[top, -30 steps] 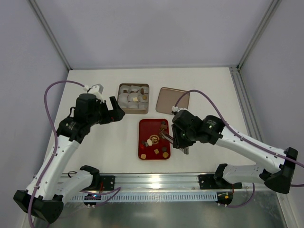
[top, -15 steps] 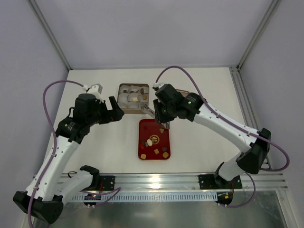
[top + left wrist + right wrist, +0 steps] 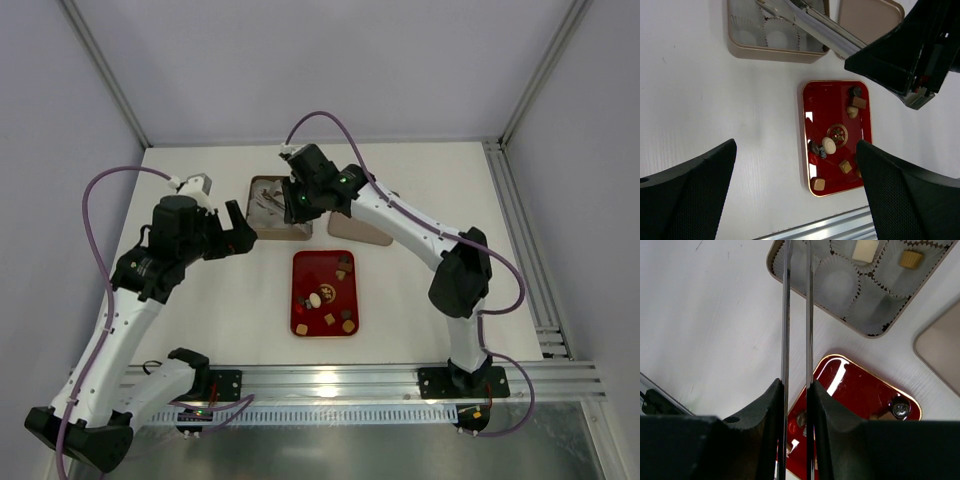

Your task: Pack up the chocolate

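Several small chocolates (image 3: 315,299), dark, tan and cream, lie in the red tray (image 3: 320,265); they also show in the left wrist view (image 3: 829,145). The gold box (image 3: 253,210) of white paper cups holds a cream square (image 3: 865,250) and a tan piece (image 3: 910,259). My right gripper (image 3: 298,200) (image 3: 796,390) is shut on metal tweezers (image 3: 785,315), which reach over the box's left part. Their tips are cut off, so I cannot tell if they hold a candy. My left gripper (image 3: 243,233) (image 3: 795,200) is open and empty, left of the box.
The box's tan lid (image 3: 365,232) lies right of the box, partly under my right arm; it shows in the left wrist view (image 3: 865,20) too. A metal rail (image 3: 330,380) runs along the near table edge. White table surrounds the tray.
My right arm swung with the tweezers from the red tray up and left to over the gold box. The left arm has barely moved.
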You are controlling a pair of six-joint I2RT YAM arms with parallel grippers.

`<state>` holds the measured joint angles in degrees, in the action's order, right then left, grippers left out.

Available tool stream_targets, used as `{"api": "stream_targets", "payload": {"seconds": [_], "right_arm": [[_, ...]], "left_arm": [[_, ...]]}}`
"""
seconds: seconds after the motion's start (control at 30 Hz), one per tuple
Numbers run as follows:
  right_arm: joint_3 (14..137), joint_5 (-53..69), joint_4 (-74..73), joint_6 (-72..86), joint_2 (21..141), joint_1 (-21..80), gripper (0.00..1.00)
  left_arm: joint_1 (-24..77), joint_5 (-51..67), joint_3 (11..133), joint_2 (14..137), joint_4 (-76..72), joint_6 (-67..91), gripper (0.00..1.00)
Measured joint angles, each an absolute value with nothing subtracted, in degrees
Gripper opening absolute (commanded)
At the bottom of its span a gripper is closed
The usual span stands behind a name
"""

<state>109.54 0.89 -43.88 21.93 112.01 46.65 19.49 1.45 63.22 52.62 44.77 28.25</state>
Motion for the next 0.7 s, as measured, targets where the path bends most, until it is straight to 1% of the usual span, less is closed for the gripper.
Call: {"api": "stream_targets", "payload": {"seconds": [0.2,0.47,0.7], "right_arm": [[114.2,2.5,-43.3,21.5,117.8,45.9,0.22],[116.6,3.2,-43.4,21.3,122.3,45.7,0.24],[116.8,3.2,-43.3,21.1,123.1,45.7,0.30]], "left_arm": [[19.5,0.1,63.2,52.6,44.9,28.0,1.00],[19.5,0.0,63.3,52.6,44.9,28.0,1.00],[19.5,0.0,63.3,52.6,44.9,28.0,1.00]]}}
